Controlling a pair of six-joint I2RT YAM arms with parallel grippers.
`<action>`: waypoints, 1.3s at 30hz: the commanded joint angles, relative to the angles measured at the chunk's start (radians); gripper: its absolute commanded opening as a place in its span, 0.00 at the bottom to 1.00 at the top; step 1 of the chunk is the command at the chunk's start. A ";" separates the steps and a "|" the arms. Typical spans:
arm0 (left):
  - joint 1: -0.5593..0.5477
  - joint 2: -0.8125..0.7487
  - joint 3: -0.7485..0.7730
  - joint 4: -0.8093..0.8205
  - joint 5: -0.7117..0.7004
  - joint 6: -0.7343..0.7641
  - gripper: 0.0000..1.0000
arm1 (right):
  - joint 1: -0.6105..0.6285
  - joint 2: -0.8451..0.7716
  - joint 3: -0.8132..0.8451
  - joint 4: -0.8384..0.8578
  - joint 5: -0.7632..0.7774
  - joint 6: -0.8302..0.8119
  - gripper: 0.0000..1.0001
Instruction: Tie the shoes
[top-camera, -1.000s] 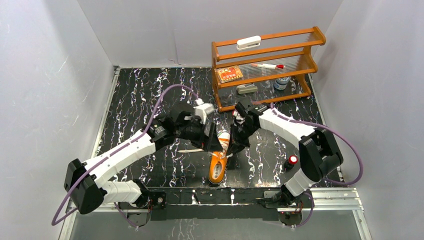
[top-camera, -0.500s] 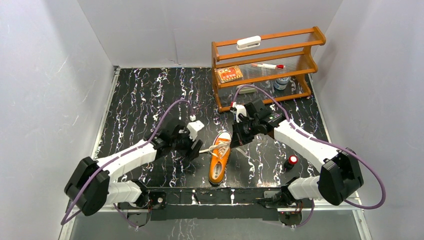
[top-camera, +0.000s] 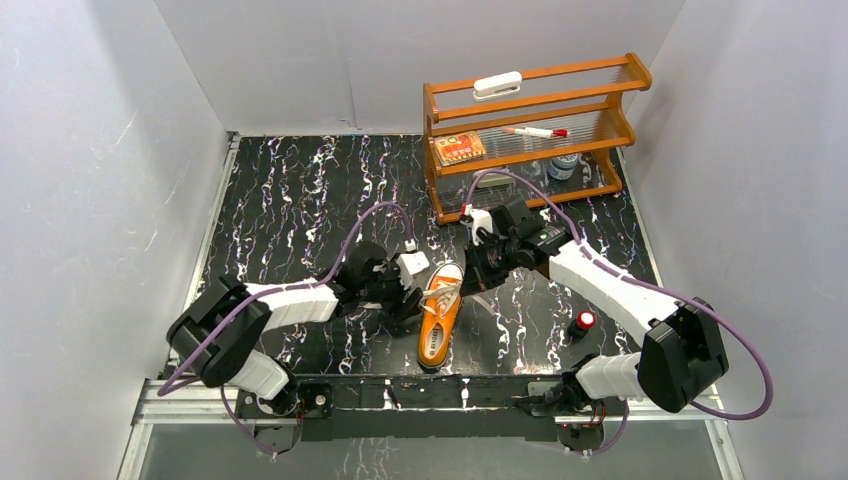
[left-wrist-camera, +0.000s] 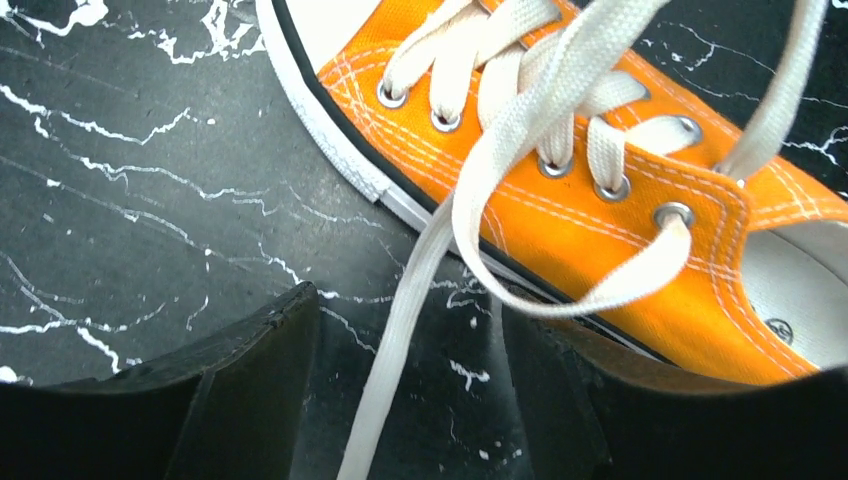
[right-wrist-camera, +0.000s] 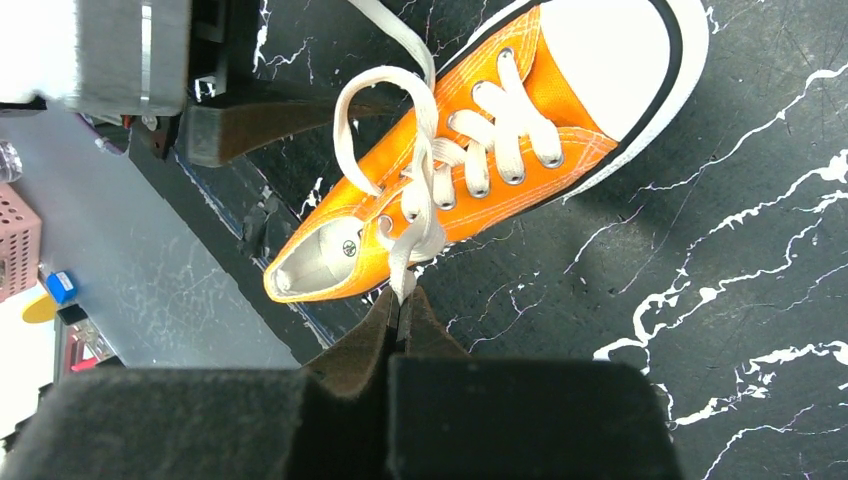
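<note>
The orange shoe (top-camera: 437, 318) lies on the black marbled table (top-camera: 290, 200), toe pointing away from the arm bases, white laces loose. My left gripper (top-camera: 408, 293) sits low against the shoe's left side. In the left wrist view it (left-wrist-camera: 405, 308) is open, and one white lace (left-wrist-camera: 398, 345) runs along the table between its fingers (left-wrist-camera: 250, 385) without being pinched. A loop of lace (left-wrist-camera: 560, 300) hangs off the shoe (left-wrist-camera: 600, 225). My right gripper (right-wrist-camera: 402, 298) is shut on the end of the other lace (right-wrist-camera: 412, 235), just off the right side of the shoe (right-wrist-camera: 470, 190).
A wooden shelf rack (top-camera: 530, 125) with small items stands at the back right. A small red-capped object (top-camera: 583, 321) sits right of the shoe. Grey walls close in the left, back and right; the metal rail (top-camera: 430, 392) runs along the near edge.
The left gripper drew away to the left from over the shoe, then came back low against its left side. The right arm stretched out early, then held still with the lace.
</note>
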 joint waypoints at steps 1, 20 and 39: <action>-0.029 0.062 0.005 0.157 0.010 0.006 0.63 | 0.003 -0.042 -0.007 0.031 -0.008 0.007 0.00; -0.044 -0.412 0.129 -0.638 -0.468 -0.685 0.00 | 0.001 -0.127 -0.001 -0.215 0.147 0.044 0.00; 0.110 -0.311 0.253 -1.298 -0.639 -1.241 0.00 | -0.136 0.156 -0.044 -0.480 0.597 0.411 0.00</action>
